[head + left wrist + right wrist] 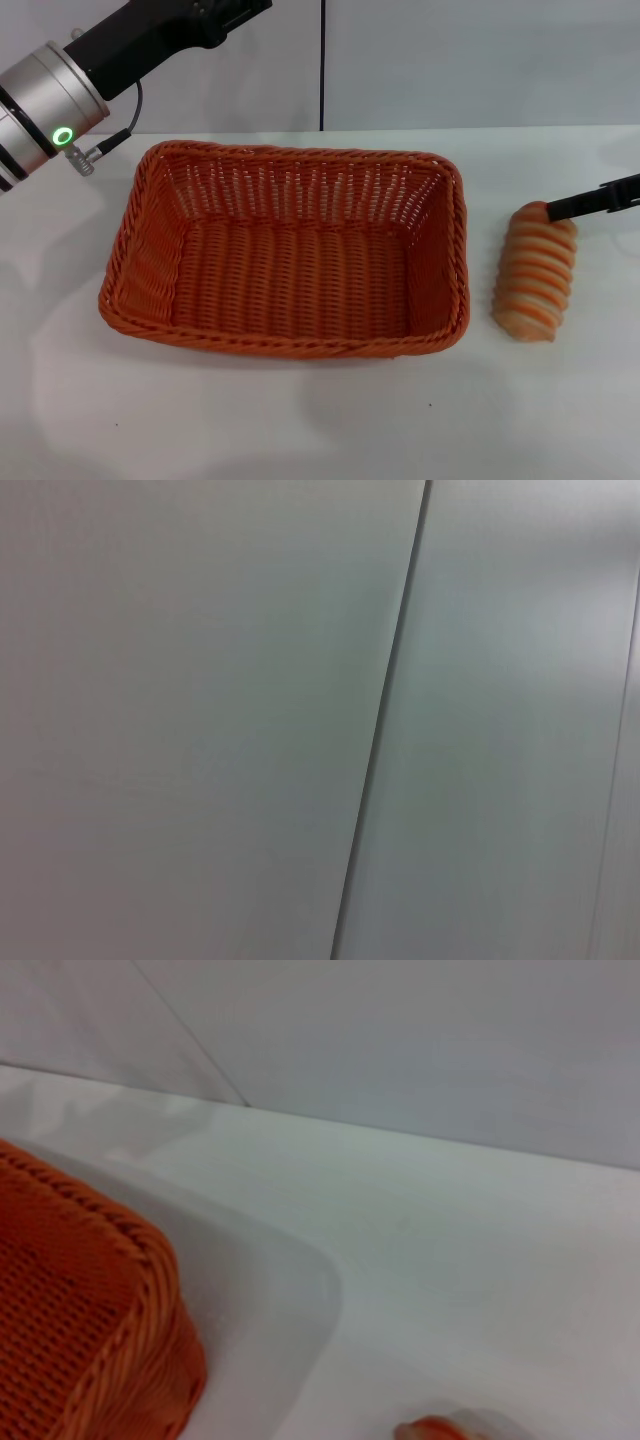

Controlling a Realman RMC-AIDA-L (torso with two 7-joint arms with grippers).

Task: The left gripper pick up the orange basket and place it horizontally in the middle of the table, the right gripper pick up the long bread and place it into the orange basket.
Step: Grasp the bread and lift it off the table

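You have one orange basket [290, 255] on the white bench [300, 420], lying flat with its long side running across, roughly in the middle of the bench and somewhat nearer the far edge than the near one; its inside holds nothing. You have one long bread [536, 272], striped orange and cream, resting on the bench just beside the basket's right short wall, apart from it, toward the bench's right edge. The right pincer [560, 207] comes in low from the right edge as a thin black bar whose tip sits at the far end of the loaf, touching or almost touching it; you cannot tell from the head view whether its fingers are spread or pressed together, and the right wrist view shows none of them. That wrist view gives you one rounded corner of the basket [90, 1320] with its braided rim, bare bench [420, 1260] beyond it, and a sliver of the bread [450, 1428] at the frame's rim. The left arm, with its silver segment and one green ring light [63, 136], is raised above the far left corner of the bench, well apart from the basket; the left pincer itself is out of sight, and the left wrist view faces only a plain grey wall panel [200, 720] with one dark seam.
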